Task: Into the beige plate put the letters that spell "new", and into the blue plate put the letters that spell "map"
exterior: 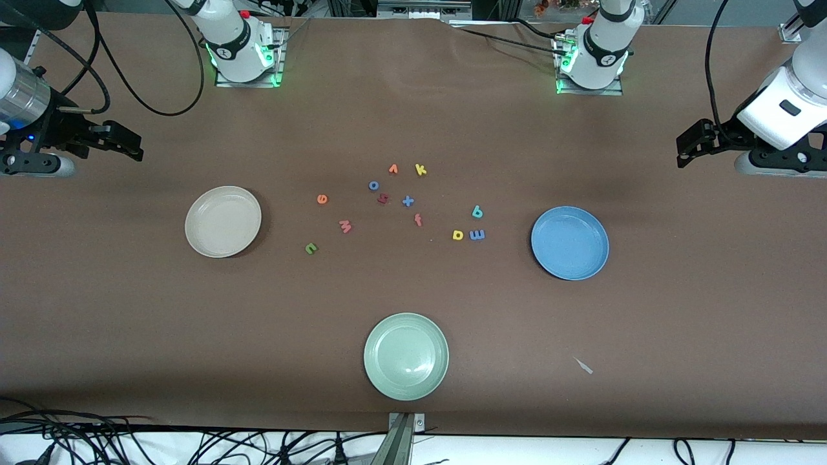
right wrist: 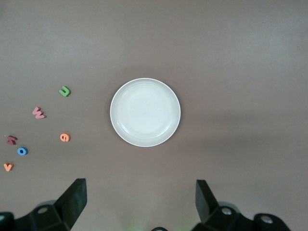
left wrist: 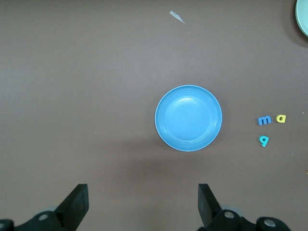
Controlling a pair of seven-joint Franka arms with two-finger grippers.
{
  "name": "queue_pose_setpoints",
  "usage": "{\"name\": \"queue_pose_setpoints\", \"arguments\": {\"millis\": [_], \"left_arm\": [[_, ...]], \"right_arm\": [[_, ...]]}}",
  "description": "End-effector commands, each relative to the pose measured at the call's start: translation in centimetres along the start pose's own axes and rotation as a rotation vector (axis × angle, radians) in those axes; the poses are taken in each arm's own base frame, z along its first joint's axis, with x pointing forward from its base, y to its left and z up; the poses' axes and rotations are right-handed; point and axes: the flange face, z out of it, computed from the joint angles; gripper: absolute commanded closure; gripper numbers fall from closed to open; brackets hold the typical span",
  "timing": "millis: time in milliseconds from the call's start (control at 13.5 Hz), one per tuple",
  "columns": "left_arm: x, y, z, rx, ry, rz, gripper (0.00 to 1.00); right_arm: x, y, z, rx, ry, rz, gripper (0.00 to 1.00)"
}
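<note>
The empty beige plate point(exterior: 223, 221) point(right wrist: 145, 112) lies toward the right arm's end. Beside it lie the green "n" point(exterior: 311, 248) point(right wrist: 64, 91), pinkish "w" point(exterior: 345, 226) point(right wrist: 39, 112) and orange "e" point(exterior: 322, 199) point(right wrist: 64, 137). The blue plate point(exterior: 570, 243) point(left wrist: 188, 118), also empty, lies toward the left arm's end, with the blue "m" point(exterior: 477, 235) point(left wrist: 264, 120), yellow "a" point(exterior: 457, 235) point(left wrist: 281, 118) and teal "p" point(exterior: 477, 211) point(left wrist: 263, 140) beside it. My right gripper point(exterior: 131, 146) point(right wrist: 139, 199) and left gripper point(exterior: 689, 146) point(left wrist: 142, 202) hang open and empty at the table's ends.
A pale green plate point(exterior: 406, 356) sits nearest the front camera. Mid-table lie other letters: blue "o" point(exterior: 373, 185), dark red "h" point(exterior: 383, 199), blue "x" point(exterior: 408, 201), orange "v" point(exterior: 393, 169), yellow "k" point(exterior: 420, 170), red "f" point(exterior: 418, 220). A paper scrap point(exterior: 583, 365) lies near the blue plate.
</note>
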Motion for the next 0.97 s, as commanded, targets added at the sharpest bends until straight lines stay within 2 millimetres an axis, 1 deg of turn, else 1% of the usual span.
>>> {"name": "queue_pose_setpoints", "arguments": {"millis": [0, 669, 892], "left_arm": [[0.27, -0.05, -0.69, -0.017, -0.004, -0.007, 0.0], [0.27, -0.04, -0.69, -0.019, -0.004, -0.007, 0.0], [0.31, -0.04, -0.61, -0.019, -0.006, -0.009, 0.0]], "right_arm": [[-0.37, 0.04, -0.01, 0.012, 0.007, 0.009, 0.0], [-0.37, 0.04, -0.08, 0.012, 0.009, 0.009, 0.0], [0.2, -0.33, -0.27, 0.014, 0.029, 0.003, 0.0]]}}
